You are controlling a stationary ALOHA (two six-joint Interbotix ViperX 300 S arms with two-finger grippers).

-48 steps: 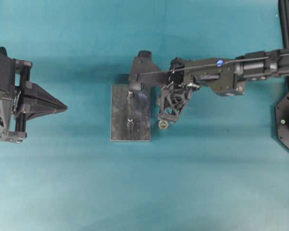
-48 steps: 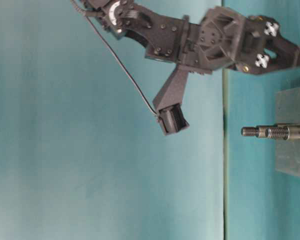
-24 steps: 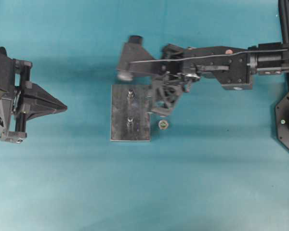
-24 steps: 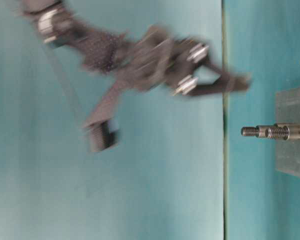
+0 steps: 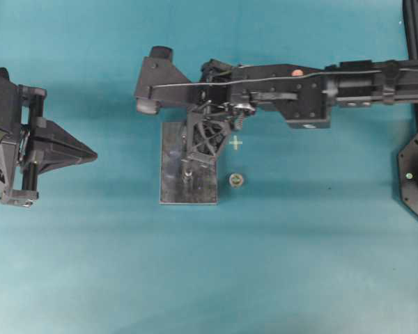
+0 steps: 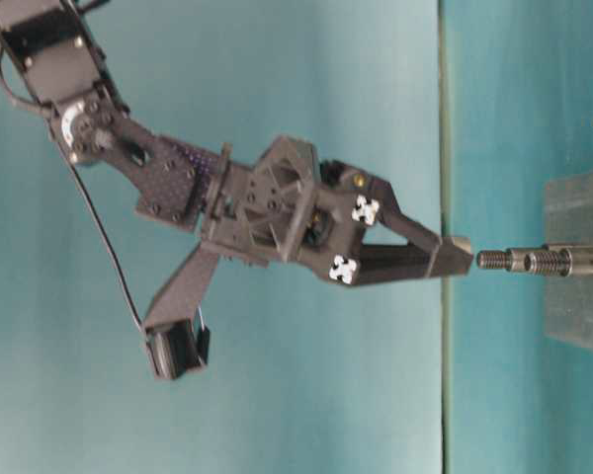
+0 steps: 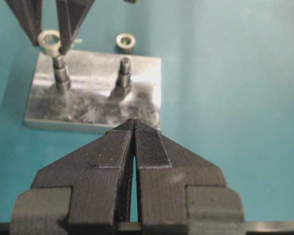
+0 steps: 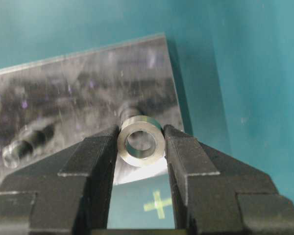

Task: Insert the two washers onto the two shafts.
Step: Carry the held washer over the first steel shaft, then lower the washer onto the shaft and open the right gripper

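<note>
Two shafts stand on the steel plate (image 5: 173, 182), and the right gripper (image 8: 141, 147) hangs over one of them with the washer (image 8: 141, 140) pinched between its fingers (image 8: 97, 157). In the table-level view the fingertips sit just off the tip of the shaft (image 6: 494, 260), lined up with it, a sliver of gap left. The other shaft (image 7: 123, 78) stands free next to it. A spare ring (image 5: 236, 181) lies on the mat just off the plate's edge, near a yellow cross mark (image 5: 235, 143). The left gripper (image 7: 134, 128) is pressed together and holding nothing, parked well apart from the plate with plenty of bare teal mat (image 5: 265, 278) between them. Lots of open room all around the plate too.
</note>
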